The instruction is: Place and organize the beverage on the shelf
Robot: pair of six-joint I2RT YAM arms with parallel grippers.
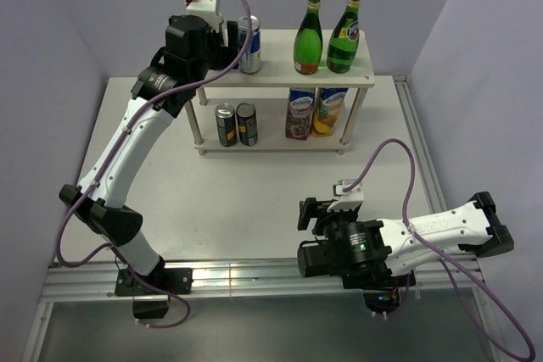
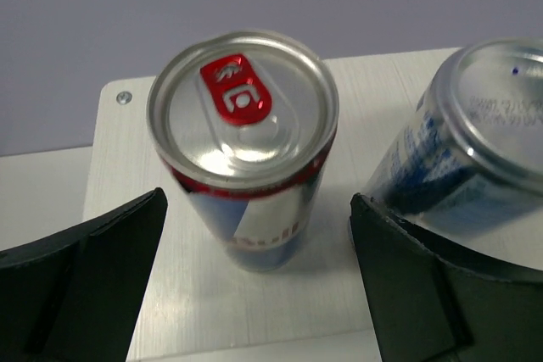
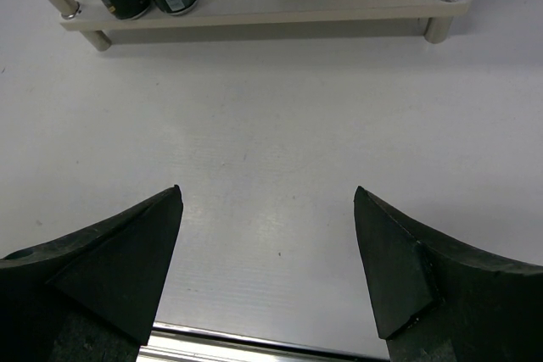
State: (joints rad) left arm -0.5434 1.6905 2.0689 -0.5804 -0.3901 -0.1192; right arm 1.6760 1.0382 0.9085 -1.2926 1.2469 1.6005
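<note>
Left wrist view shows the risk plainly: the red-tabbed can (image 2: 242, 125) stands upright between my fingers on the top board of the shelf (image 2: 119, 150), and a silver-blue can (image 2: 475, 125) sits just beside the outer face of one finger (image 2: 407, 294), perhaps touching it. If I back out crooked or swing sideways, that finger could clip the neighbour, or the other could catch the red-tabbed can, and a slim can would likely topple or roll off the board. My left gripper (image 2: 259, 201) is released, jaws wide with a gap on either side of the can, gripping nothing. My right gripper (image 3: 267, 201) hangs spread and empty over the table (image 3: 271, 125), well short of the shelf.
</note>
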